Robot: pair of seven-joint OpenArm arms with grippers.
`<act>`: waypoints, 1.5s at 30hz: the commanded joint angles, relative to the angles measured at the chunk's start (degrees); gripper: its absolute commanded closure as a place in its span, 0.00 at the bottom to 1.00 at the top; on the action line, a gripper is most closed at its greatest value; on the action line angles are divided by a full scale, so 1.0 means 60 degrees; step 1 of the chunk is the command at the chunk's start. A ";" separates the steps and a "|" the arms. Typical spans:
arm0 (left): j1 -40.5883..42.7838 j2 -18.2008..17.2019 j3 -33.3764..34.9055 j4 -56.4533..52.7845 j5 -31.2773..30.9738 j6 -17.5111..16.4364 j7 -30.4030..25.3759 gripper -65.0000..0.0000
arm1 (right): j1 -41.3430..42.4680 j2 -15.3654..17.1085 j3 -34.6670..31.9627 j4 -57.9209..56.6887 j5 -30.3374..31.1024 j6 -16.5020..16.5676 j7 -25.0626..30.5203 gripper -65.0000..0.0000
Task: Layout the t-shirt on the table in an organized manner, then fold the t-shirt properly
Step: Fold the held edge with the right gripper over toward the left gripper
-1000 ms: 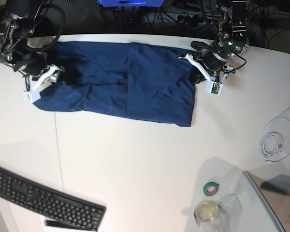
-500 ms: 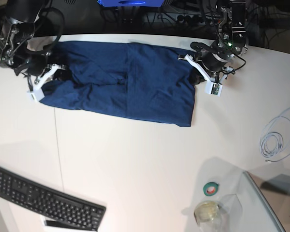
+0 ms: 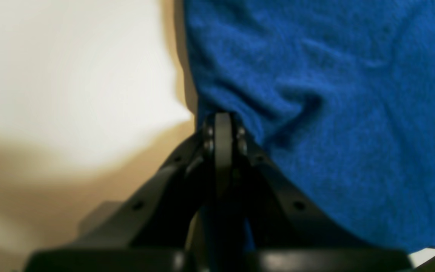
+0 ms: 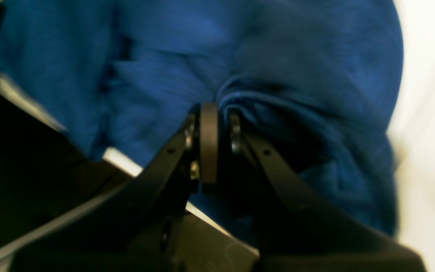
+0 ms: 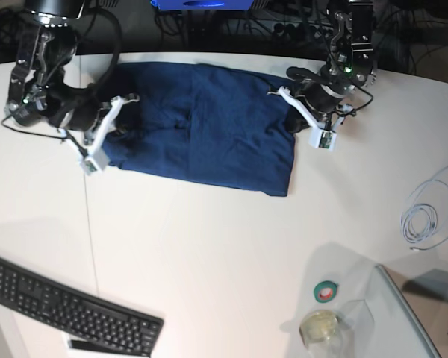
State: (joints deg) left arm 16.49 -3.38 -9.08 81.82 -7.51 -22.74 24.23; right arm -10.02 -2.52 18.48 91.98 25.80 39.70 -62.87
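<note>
Base view shows the right gripper (image 5: pixel 113 125) at the left side of the scene, its jaws pressed together on a bunched fold at the left end of the t-shirt (image 5: pixel 209 127). Right wrist view confirms it: the right gripper (image 4: pixel 217 113) pinches a gathered ridge of blue cloth between closed fingertips (image 4: pixel 209 124), with the t-shirt (image 4: pixel 278 68) rumpled around them. Left wrist view shows the left gripper (image 3: pixel 223 124) with its jaws closed tight, nipping the cloth's edge where the t-shirt (image 3: pixel 334 113) meets the pale table (image 3: pixel 70 75). Seen from the base camera, the left gripper (image 5: pixel 297 118) sits at the right end of the garment, near its far corner.

Between the two claws the t-shirt lies spread along the far part of the table (image 5: pixel 209 246), dark navy, fairly flat in the middle with a lengthwise crease, and puckered at both gripped ends. Its near edge runs at a slant, dropping toward the right, where a near corner lies flat on the white top.

Farther out, a thin dark seam (image 5: pixel 92 239) crosses the tabletop on the left. A black keyboard (image 5: pixel 71 307) lies at the near left corner. At the near right stand a roll of green tape (image 5: pixel 327 291) and, just beside it, a clear cup (image 5: pixel 321 327) holding something yellowish. A coiled white cable (image 5: pixel 427 216) rests near the right edge, well apart from the shirt.
</note>
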 commanded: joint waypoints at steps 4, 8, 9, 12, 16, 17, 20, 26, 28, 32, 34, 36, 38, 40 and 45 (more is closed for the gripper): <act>-0.0060 0.0013 0.0334 0.0114 -0.0104 -0.0114 -0.0163 1.00 | 0.0080 0.0032 -0.1212 0.0735 0.0190 -0.0309 0.0127 0.99; -0.0075 0.0072 0.0319 0.0114 -0.0104 -0.0114 -0.0163 1.00 | 0.0124 -0.0011 -0.2443 0.1043 0.0190 -0.1027 0.0171 0.99; -0.0075 0.0072 0.0319 0.0114 -0.0104 -0.0114 -0.0163 1.00 | 0.0183 -0.0129 -0.2633 0.1072 0.0190 -0.1086 0.0186 0.99; -0.0075 0.0072 0.0319 0.0114 -0.0104 -0.0114 -0.0163 1.00 | 0.0461 -0.0378 -0.2985 0.1014 0.0161 -0.1438 0.0127 0.99; -0.0075 0.0057 0.0319 0.0114 -0.0104 -0.0114 -0.0163 1.00 | 0.0798 -0.0510 -0.3776 0.0940 0.0161 -0.1951 0.0186 0.99; -0.0075 0.0057 0.0319 0.0114 -0.0104 -0.0114 -0.0163 1.00 | 0.0872 -0.0510 -0.3966 0.0808 0.0176 -0.2082 0.0186 0.99; -0.0075 0.0072 0.0319 0.0114 -0.0104 -0.0114 -0.0163 1.00 | 0.1238 -0.0627 -0.4303 0.0178 0.0190 -0.2361 0.0215 0.99; -0.0075 0.0072 0.0319 0.0114 -0.0104 -0.0114 -0.0163 1.00 | 0.1443 -0.0685 -0.4948 -0.0994 0.0190 -0.2419 0.1167 0.99; -0.0075 0.0072 0.0319 0.0114 -0.0104 -0.0114 -0.0163 1.00 | 0.1502 -0.0715 -0.5080 -0.1316 0.0190 -0.2419 0.1431 0.99; -0.0060 0.0072 0.0319 0.0114 -0.0104 -0.0114 -0.0163 1.00 | 0.1502 -0.0715 -0.5388 -0.1433 0.0190 -0.2434 0.1885 0.99; -0.0045 0.0072 0.0319 0.0114 -0.0104 -0.0114 -0.0163 1.00 | 0.1516 -0.0729 -0.5564 -0.1448 0.0190 -0.2434 0.1929 0.99; -0.0031 0.0072 0.0319 0.0114 -0.0104 -0.0114 -0.0163 1.00 | 0.1663 -0.0729 -0.5666 -0.1595 0.0190 -0.2449 0.1944 0.99; -0.0016 0.0072 0.0319 0.0173 -0.0104 -0.0114 -0.0163 1.00 | 0.1780 -0.0729 -0.5695 -0.1888 0.0190 -0.2654 0.1958 0.99; 0.0013 0.0072 0.0261 0.0290 -0.0104 -0.0114 -0.0163 1.00 | 0.1853 -0.0729 -0.5695 -0.2151 0.0190 -0.2859 0.2237 0.99; 0.0262 -0.0221 0.0217 0.0964 -0.0104 -0.0114 -0.0163 1.00 | 0.1868 -0.0715 -0.5710 -0.2254 0.0190 -0.2903 0.2427 0.99</act>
State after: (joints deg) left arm 18.37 -4.23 -7.66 86.32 -7.68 -23.03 24.40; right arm 0.14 -6.33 -15.66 77.54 25.63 22.04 -49.43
